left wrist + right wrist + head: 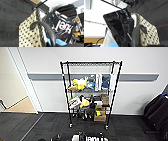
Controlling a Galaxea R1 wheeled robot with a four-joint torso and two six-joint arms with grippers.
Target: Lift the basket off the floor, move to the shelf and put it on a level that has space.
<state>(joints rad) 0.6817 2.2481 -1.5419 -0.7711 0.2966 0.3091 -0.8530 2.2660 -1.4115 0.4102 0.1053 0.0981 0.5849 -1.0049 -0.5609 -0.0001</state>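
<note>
Basket first: the small cream-beige woven basket [29, 36] with dark braided rim and dark looped handles rides close under both wrist cameras, lifted off the dark grey carpet-tile floor [11, 18], which runs behind it in both wrist views. A glossy black packet with white lettering [61, 25] and something pale blue [58, 41] sit inside it. One curved dark handle [42, 26] arches large in the left wrist view and the other [137, 33] in the right wrist view, so each arm seems to be at one end, but I cannot tell whether either gripper is clenched on its handle, since no fingers can be made out.

In the head view the basket's top edge [87, 137] just shows at the near edge of the frame, well short of the tall black wire shelf [90, 93] standing against the white wall. Its lower tiers are crowded with toys and brown boxes; the topmost wire level [90, 63] looks bare.

For this stretch, my judgement is to keep both ends level so the tall packet does not tip, and to approach square to the rack.

Only the head view gives the shelf's free tier; only the wrist views give the basket's contents and weave.
</note>
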